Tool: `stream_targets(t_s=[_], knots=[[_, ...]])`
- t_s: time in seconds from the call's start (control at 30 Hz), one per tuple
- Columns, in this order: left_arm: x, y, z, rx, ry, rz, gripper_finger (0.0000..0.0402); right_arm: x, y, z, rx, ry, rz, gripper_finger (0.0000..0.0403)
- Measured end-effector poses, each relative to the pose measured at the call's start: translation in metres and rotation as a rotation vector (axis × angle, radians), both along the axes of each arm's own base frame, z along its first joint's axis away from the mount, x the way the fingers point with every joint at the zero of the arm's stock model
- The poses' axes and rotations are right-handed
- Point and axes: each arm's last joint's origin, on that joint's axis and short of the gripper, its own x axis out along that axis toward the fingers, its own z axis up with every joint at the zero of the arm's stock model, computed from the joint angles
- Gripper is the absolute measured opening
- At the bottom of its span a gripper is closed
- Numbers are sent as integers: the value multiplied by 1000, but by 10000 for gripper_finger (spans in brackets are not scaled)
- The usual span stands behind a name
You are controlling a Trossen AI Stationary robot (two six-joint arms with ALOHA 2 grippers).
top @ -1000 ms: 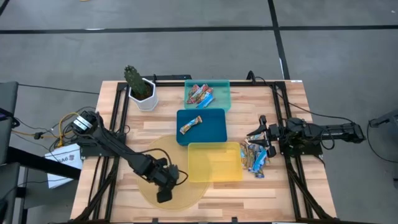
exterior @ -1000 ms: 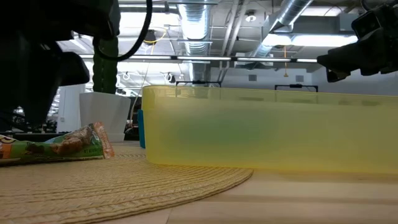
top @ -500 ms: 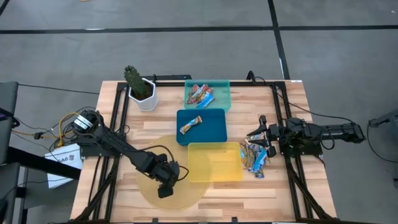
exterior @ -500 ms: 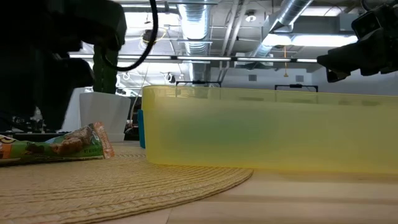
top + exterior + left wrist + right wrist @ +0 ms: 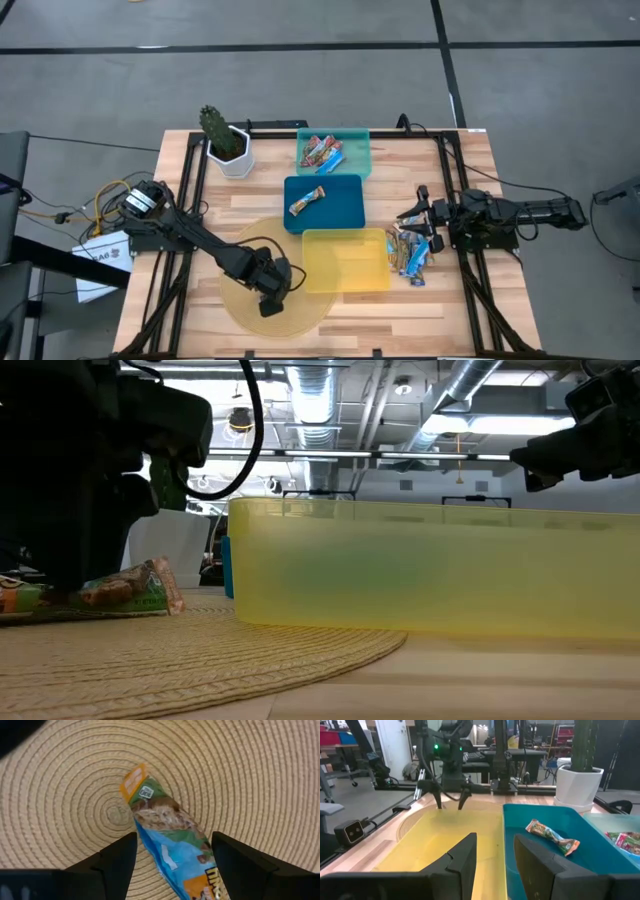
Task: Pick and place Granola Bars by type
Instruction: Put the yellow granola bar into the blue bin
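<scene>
Change: left gripper (image 5: pixel 268 303) has crept along the round woven mat (image 5: pixel 245 312) toward the yellow tray (image 5: pixel 345 260) since a second ago, and its jaws have spread wider; nothing else has shifted.
Left gripper: low over the mat, just beside the yellow tray's left wall, jaws released and gaping, one finger (image 5: pixel 118 862) on each side of a bar without touching it.
Bar on mat: green-blue-orange granola bar (image 5: pixel 170 839) lying flat on the weave; the low view shows its end (image 5: pixel 130 588) poking out from behind the dark arm, near the tray's left wall.
Yellow tray: nearest tray, its left part resting on the mat, no bars seen inside.
Loose bars: small heap of blue-white granola bars (image 5: pixel 411 251) on the wooden table (image 5: pixel 480 300), touching the yellow tray's right edge.
Right gripper: (image 5: pixel 424 215) waiting just above that heap, to the right of the yellow tray; jaws part-spread, gripping nothing, as the right wrist view shows (image 5: pixel 492 851).
Blue tray: (image 5: pixel 345 195) directly behind the yellow tray, holding one tan-brown bar (image 5: pixel 307 201).
Teal tray: (image 5: pixel 358 145) behind the blue one, farthest from the yellow tray, with several red-multicolour bars (image 5: pixel 322 152).
Cactus: potted cactus (image 5: pixel 224 140) in a white pot, far-left of the yellow tray, beside the teal tray.
</scene>
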Motion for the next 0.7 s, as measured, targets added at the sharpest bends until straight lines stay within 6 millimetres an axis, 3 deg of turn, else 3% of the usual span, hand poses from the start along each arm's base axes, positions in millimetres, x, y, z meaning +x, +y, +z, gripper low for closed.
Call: stream_targets(t_s=[0.7], knots=[[1,0,-11,43,27,4,249,0,0,0,0,3,0,124]])
